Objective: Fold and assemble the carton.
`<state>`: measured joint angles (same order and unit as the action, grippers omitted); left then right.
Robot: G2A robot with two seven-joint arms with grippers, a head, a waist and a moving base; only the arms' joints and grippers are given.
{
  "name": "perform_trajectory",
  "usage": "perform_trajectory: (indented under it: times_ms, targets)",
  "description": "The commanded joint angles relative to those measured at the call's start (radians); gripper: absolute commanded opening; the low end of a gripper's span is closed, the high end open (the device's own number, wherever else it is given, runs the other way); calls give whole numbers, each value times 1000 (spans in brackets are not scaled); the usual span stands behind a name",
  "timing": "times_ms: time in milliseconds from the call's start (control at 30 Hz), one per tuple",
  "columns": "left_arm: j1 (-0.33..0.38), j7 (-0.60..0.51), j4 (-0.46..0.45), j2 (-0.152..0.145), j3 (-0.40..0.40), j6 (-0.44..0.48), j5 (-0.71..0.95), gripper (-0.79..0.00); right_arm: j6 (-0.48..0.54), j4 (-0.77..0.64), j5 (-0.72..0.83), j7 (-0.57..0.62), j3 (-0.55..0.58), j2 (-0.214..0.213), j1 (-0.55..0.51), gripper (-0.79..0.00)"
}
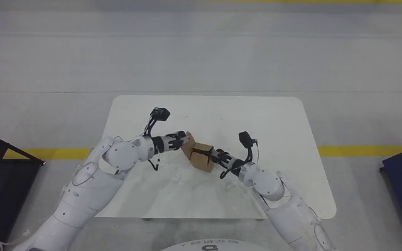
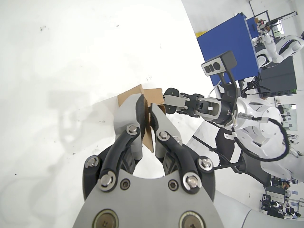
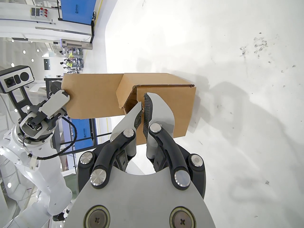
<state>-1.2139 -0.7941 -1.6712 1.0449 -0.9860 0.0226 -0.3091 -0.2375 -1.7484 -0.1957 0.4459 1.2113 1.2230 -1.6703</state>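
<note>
A small brown carton (image 1: 201, 155) stands on the middle of the white table (image 1: 264, 125), between both arms. My left gripper (image 1: 184, 142) is shut on the carton's open flap (image 2: 148, 132), pinching the cardboard edge between its pads. The same flap (image 3: 92, 98) sticks out sideways from the carton body (image 3: 166, 100) in the right wrist view. My right gripper (image 3: 143, 106) is shut on the wall at the carton's open end, one finger inside and one outside. The right gripper (image 2: 171, 103) also appears beyond the carton (image 2: 152, 96) in the left wrist view.
The table top carries only small dark scuff marks (image 3: 258, 46). A yellow floor line (image 1: 358, 150) runs past both sides of the table. A blue cabinet (image 2: 228, 46) stands off the table's right side.
</note>
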Motion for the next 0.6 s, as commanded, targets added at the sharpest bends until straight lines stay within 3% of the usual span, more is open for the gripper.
perform_trajectory:
  times_ms: [0,267,467,567]
  targets:
    - [0,-4,-2,0,1,4,-3,0,-12,6,-3,4,-9,1,12,-730]
    - [5,-4,42,2,-11,98,42,0,-52,32,-13,20,-45,5,62,-745]
    - [-49,57,167,-14,-128,227,176,0,-45,34,-6,12,-44,4,58,-748]
    - [-66,39,223,-21,-159,244,211,0,-46,32,-8,9,-46,4,57,-757]
